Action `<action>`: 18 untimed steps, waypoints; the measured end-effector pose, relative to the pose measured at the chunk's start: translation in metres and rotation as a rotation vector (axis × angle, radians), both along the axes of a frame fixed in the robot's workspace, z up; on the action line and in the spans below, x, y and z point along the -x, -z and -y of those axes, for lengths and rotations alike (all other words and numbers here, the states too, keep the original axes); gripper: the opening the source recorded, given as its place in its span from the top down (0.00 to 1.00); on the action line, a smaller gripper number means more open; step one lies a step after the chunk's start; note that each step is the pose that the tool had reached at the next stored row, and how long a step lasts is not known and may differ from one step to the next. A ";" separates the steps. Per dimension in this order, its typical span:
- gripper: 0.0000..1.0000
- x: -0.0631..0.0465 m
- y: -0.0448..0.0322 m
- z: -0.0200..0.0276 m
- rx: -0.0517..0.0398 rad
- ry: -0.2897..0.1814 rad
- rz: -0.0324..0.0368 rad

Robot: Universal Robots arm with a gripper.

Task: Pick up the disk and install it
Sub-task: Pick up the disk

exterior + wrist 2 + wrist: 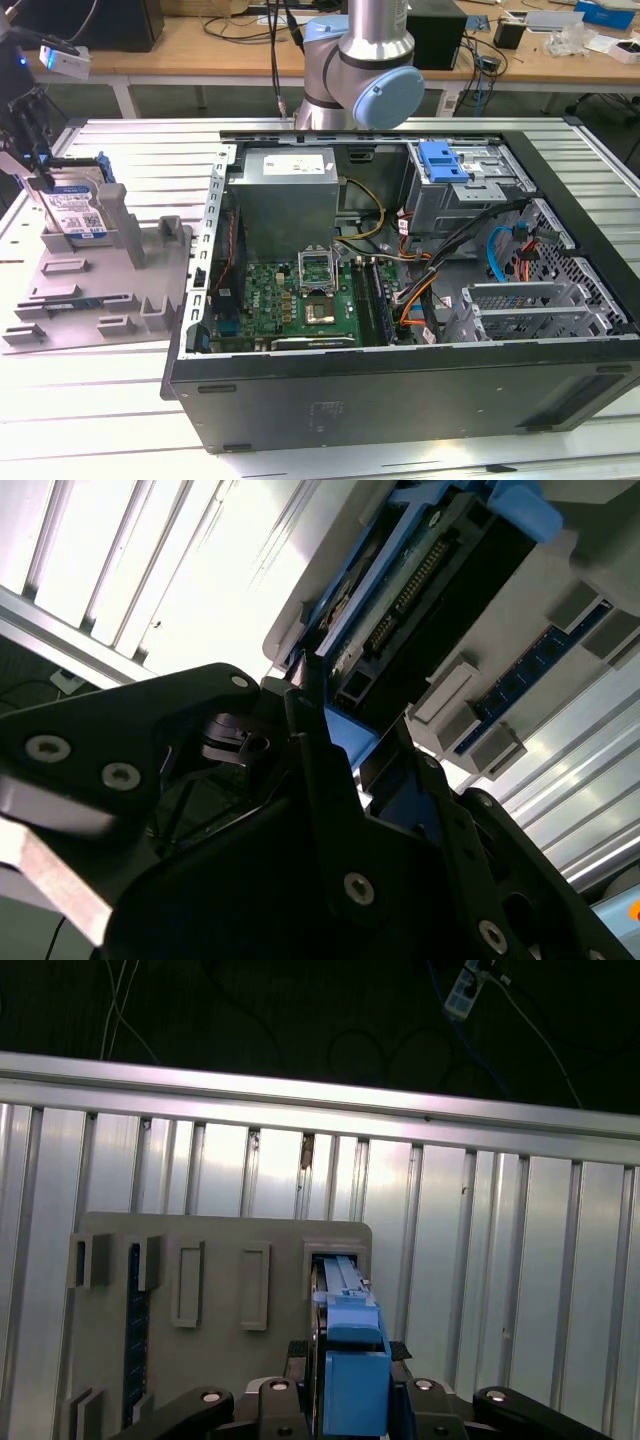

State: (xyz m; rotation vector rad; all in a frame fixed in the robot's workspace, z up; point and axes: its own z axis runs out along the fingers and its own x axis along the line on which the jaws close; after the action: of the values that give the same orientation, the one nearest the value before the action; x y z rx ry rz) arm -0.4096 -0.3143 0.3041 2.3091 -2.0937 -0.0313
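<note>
**Gripper (33,160) position:** over the tray (150,290), at the exterior view's left, well apart from the open case (400,400).

**Disk (76,208) location:** on edge in a tray slot, label face toward the exterior camera. Not yet lifted, judging by the lower edge seated in the tray.

**Grip state:** fingers (308,742) pressed onto the disk from both sides, one per broad face. Blue bracket (352,1380) sandwiched between them in both wrist views. No gap discernible at either pad, so read as a pinch on the disk's upper end.

**Governing relation:** disk directly under the gripper, in line with the gripper's own axis, thin edge turned toward the first wrist view's camera. Broad faces upright and parallel to the pads, edge line square across the closing direction. Long axis not determinable from these views. Free travel judged to lie straight up out of the slot, with none sideways because of the slot walls.

**Install site:** cage (470,185) with blue tab (445,160), inside the case toward the exterior view's right. Well apart from the disk, beyond the case rim.
</note>
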 end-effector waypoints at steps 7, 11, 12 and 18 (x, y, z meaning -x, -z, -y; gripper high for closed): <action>0.48 0.002 0.0001 0.0000 -0.0001 0.000 0.0005; 0.48 0.005 0.0001 0.0000 -0.0001 0.000 0.0027; 0.48 0.006 0.0001 0.0000 -0.0001 0.000 0.0031; 0.48 0.007 0.0004 0.0000 0.0000 0.000 0.0035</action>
State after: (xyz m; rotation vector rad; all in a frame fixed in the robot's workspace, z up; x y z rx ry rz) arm -0.4171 -0.3143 0.3037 2.3108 -2.0954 -0.0273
